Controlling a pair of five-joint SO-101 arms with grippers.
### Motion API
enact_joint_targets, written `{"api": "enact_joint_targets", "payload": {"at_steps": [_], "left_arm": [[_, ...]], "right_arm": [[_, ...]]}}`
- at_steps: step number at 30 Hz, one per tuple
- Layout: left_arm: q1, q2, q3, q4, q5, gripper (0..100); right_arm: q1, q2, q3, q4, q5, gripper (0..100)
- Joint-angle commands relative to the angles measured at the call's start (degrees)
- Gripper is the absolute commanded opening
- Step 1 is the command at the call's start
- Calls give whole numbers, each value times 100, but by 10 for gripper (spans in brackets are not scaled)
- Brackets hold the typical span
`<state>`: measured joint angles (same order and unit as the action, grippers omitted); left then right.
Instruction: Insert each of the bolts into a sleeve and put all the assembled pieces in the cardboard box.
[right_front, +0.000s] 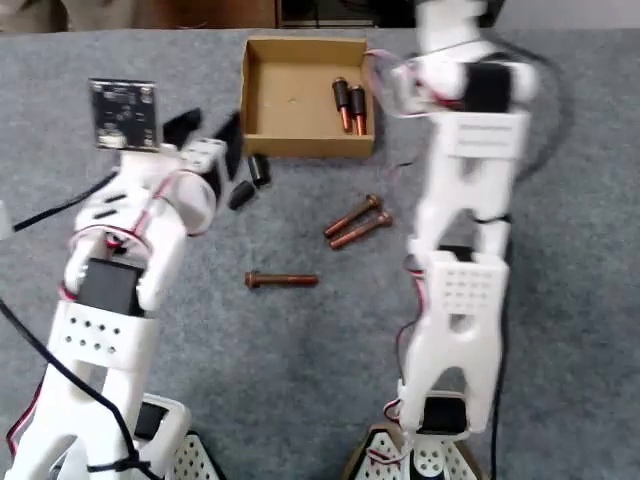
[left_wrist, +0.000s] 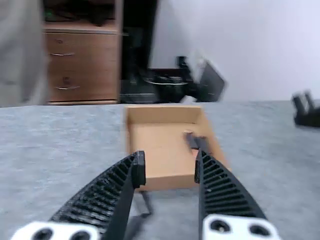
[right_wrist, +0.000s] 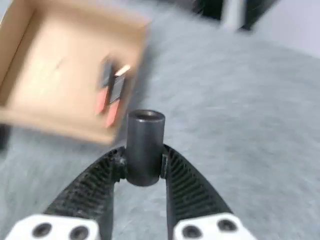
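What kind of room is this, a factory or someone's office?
Probably an office or small lab workroom, not a factory: a wooden drawer cabinet stands by a plain white wall, and the grey-covered table holds a cardboard box and loose bolts.

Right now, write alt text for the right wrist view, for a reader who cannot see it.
The right gripper is shut on a black sleeve, whose open end points away from the wrist. Beyond it, on the grey table, sits the cardboard box with two assembled pieces lying side by side inside.
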<state>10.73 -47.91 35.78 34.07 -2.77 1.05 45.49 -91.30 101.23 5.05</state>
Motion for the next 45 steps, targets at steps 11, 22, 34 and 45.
{"api": "enact_joint_targets", "payload": {"at_steps": [11, 22, 34, 45], "left_arm": [[1433, 4101, -2549, -527, 79, 169], [2048, 7644, -6708, 2154, -1046, 168], [2057, 11073, -11789, 4862, -1785, 167], [1916, 11996, -12088, 4677, -1776, 167]], "right_arm": [[1938, 1376, -409, -79, -1081, 1], [2484, 2563, -426, -2215, -1380, 1], [2527, 2818, -418, -2576, -1503, 1], [2501, 2835, -418, -2567, -1503, 1]]}}
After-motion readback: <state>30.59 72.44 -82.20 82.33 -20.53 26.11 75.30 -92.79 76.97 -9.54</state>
